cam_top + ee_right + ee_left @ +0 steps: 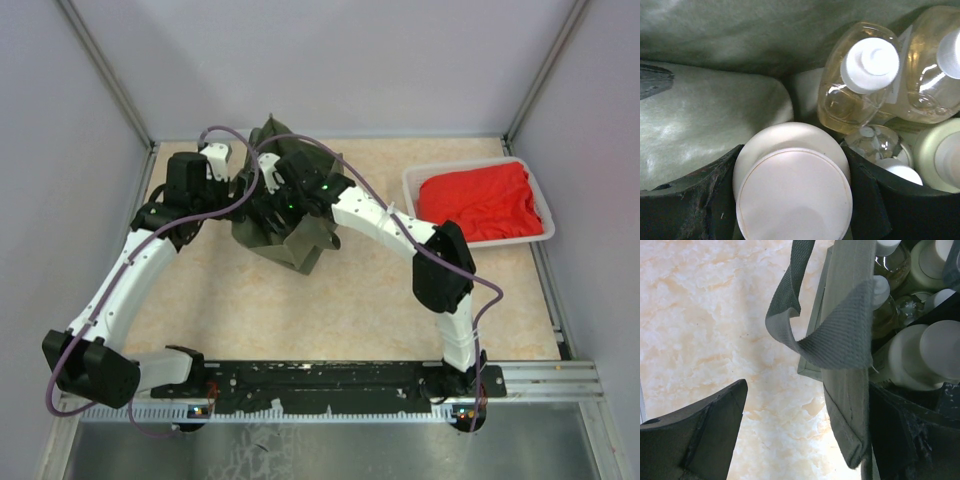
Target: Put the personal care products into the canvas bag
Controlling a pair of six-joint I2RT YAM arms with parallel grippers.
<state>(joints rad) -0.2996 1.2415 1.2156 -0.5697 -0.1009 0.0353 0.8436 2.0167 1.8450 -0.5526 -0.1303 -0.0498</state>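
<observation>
Plainly, grey walls [330, 60] enclose a marbled tabletop [300, 310] (left end effector [807, 390] released, right end effector [791, 150] grasping bottle [792, 197])

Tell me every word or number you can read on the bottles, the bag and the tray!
No text is readable in any view.
On the amber bottle: a white label strip seen edge-on, nothing legible.
On the cream-capped bottle: plain cap, no writing.
On the canvas bag: none visible.
On the white tray and red cloth: none visible.
</observation>
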